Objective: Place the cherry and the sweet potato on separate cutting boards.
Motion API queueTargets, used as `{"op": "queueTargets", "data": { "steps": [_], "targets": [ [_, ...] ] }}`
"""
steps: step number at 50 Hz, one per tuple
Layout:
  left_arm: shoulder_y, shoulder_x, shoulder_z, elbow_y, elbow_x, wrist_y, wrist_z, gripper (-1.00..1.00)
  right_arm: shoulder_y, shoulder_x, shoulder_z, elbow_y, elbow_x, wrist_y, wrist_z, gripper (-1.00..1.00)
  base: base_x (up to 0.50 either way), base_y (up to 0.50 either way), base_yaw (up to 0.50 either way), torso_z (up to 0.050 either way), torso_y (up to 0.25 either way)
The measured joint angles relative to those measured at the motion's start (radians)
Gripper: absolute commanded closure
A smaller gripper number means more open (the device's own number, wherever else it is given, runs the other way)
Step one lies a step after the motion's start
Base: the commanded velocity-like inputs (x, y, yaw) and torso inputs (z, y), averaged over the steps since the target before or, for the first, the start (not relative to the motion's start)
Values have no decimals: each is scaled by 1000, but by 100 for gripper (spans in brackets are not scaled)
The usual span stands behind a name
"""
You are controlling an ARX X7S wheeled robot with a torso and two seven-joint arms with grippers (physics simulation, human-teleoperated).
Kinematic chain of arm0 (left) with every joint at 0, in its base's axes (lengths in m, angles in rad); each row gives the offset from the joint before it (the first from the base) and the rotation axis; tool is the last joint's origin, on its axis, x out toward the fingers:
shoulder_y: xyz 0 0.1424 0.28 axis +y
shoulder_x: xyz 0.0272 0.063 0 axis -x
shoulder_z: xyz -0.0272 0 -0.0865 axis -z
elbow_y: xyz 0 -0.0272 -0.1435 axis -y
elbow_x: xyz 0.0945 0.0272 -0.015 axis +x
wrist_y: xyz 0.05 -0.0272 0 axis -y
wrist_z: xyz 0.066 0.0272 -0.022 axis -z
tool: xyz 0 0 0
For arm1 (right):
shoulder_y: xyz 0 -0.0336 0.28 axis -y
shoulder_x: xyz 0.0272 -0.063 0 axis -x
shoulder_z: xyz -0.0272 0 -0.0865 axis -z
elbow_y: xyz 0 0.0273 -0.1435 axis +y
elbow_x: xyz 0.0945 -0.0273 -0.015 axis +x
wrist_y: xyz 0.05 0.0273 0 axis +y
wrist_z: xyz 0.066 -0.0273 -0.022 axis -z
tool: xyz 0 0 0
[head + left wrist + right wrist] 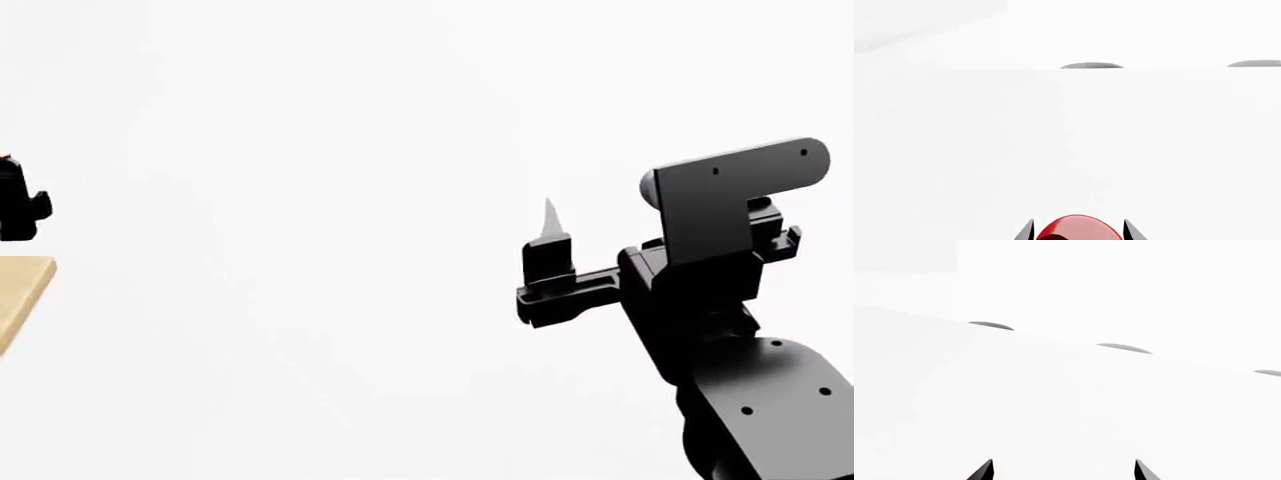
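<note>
In the left wrist view, my left gripper point(1078, 221) is shut on the cherry point(1078, 231), a glossy bright-red round fruit held between the two dark fingertips above a white surface. In the head view only a bit of the left gripper point(16, 205) shows at the far left edge, just above the corner of a light-tan cutting board point(19, 292). My right gripper point(549, 228) hangs at the right over the white surface. In the right wrist view it point(1063, 464) is open with nothing between the fingertips. The sweet potato and the other board are out of view.
A plain white surface fills all views. Flat grey oval marks lie along its far edge in the left wrist view point(1091, 65) and the right wrist view point(1124, 348). My right arm's black body point(747, 380) fills the head view's lower right.
</note>
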Motion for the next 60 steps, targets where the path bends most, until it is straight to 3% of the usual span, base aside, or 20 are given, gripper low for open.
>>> {"op": "queueTargets", "data": {
  "steps": [39,60],
  "targets": [
    [-51,114,19,-630,157,319,136,100,4,-6,-14,18,1,-4,-4,-100,0,0,0,0,0],
    [-96,166,15,-806,220,421,192,100,-11,4,-12,11,6,-5,-1,-100,0,0,0,0,0]
  ]
}}
